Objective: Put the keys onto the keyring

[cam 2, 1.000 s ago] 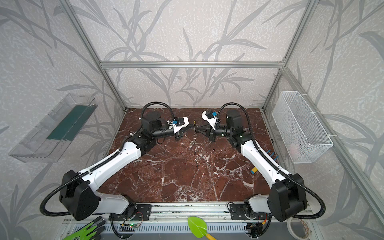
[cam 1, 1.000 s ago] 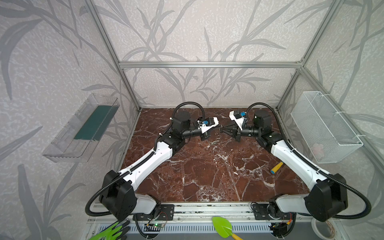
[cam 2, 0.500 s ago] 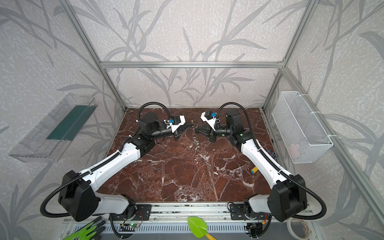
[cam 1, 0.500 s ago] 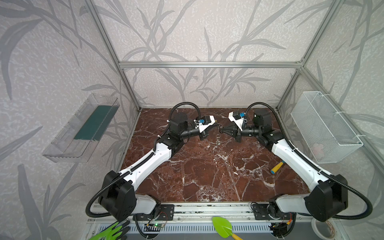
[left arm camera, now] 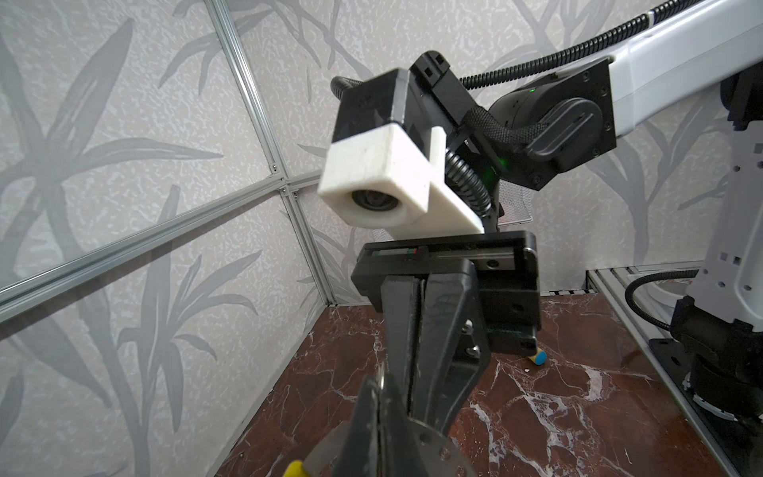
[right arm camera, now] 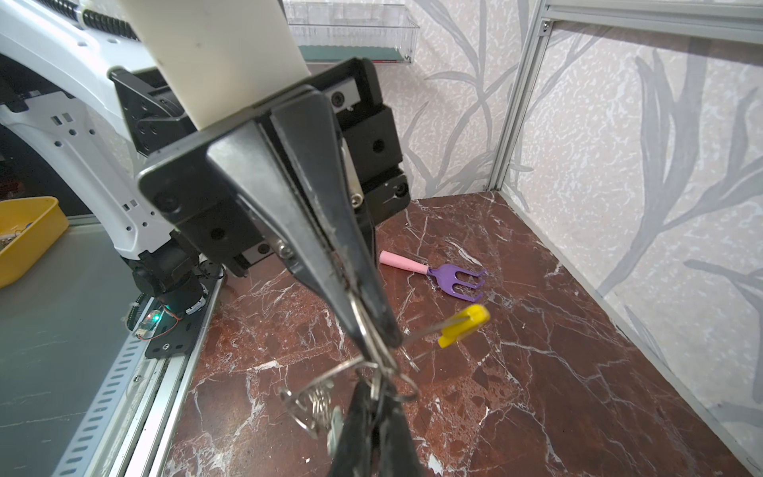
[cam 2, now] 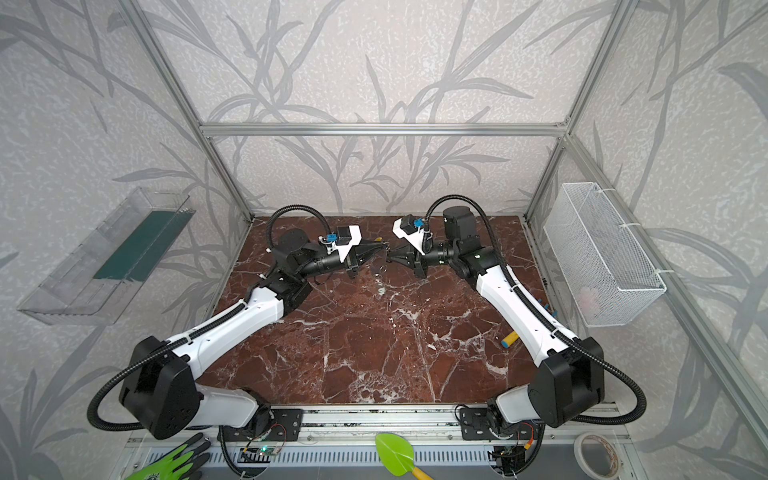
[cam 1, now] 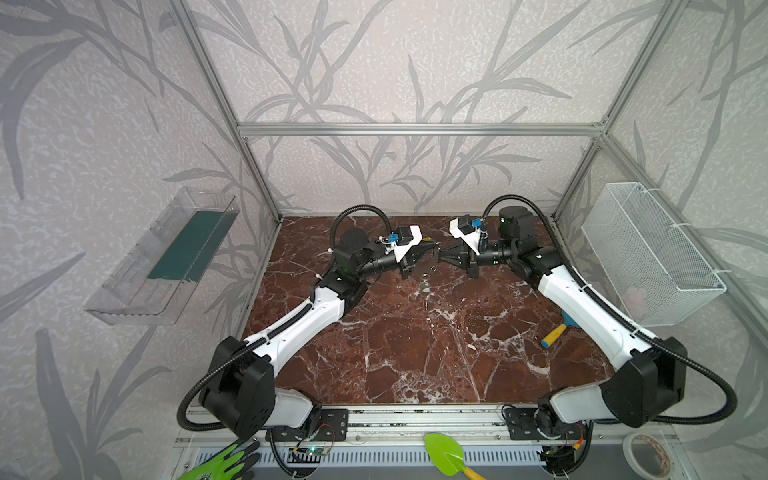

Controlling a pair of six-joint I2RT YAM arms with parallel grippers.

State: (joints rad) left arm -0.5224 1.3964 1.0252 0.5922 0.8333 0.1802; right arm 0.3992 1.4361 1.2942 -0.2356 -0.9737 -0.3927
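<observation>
In both top views my two grippers meet tip to tip in the air over the back middle of the marble table (cam 1: 415, 353). The left gripper (cam 1: 434, 250) (left arm camera: 382, 390) is shut on the keyring, a thin grey hoop whose yellow sleeve (right arm camera: 464, 324) (cam 1: 425, 239) sticks out beside its fingers (right arm camera: 330, 247). The right gripper (cam 1: 442, 257) (right arm camera: 373, 394) is shut on the keys (right arm camera: 313, 402). It grips their small ring, and the silvery bunch and pale tag (right arm camera: 335, 425) hang beside its fingers. At the tips the rings overlap, so how they link is unclear.
A purple hand fork with a pink handle (right arm camera: 437, 274) lies on the table beneath the grippers. A yellow and blue tool (cam 1: 555, 334) rests by the right arm. There is a wire basket (cam 1: 648, 253) on the right wall and a clear tray (cam 1: 166, 257) on the left. A green trowel (cam 1: 446, 455) lies in front.
Both grippers have shifted slightly to the left together, with their tips still meeting. Neither grip has changed.
</observation>
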